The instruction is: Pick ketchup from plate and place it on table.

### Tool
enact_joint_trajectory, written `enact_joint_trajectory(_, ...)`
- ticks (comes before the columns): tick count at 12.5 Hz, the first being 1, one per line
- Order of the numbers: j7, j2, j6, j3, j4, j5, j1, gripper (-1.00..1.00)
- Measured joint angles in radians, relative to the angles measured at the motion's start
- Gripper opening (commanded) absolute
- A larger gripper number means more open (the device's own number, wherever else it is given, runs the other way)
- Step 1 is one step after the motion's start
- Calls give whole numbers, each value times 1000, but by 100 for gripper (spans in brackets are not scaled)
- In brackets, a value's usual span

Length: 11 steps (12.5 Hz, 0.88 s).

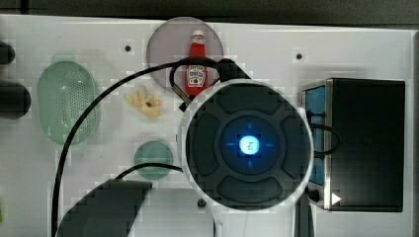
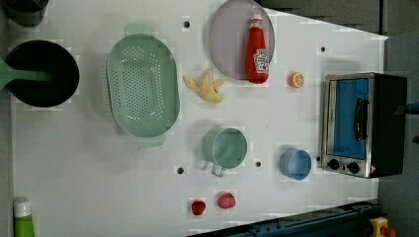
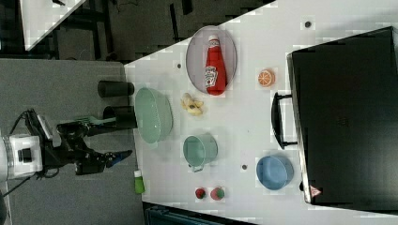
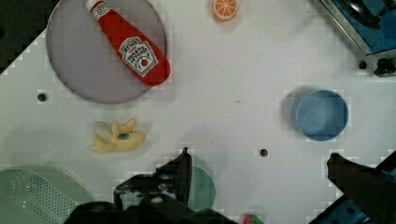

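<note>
Fingers (image 4: pixel 184 172) spread wide, empty; I see the ketchup (image 4: pixel 130 46) well ahead of them, lying on the plate (image 4: pixel 79 60). Risk: its rounded body could roll from an off-centre pinch.

A grey floor (image 3: pixel 61 197) lies beside the work surface in the right view. A second white tabletop (image 3: pixel 47 16) on dark legs stands farther off, evenly lit.
</note>
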Motion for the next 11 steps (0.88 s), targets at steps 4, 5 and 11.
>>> enact_joint_trajectory(4, -114, 108, 77, 11, -2, -3, -7, 100)
enact_joint_trajectory(5, -145, 152, 100, 20, 2, -6, -14, 100)
enact_joint_trajectory(11, -250, 367, 187, 28, -4, 3, -6, 100)
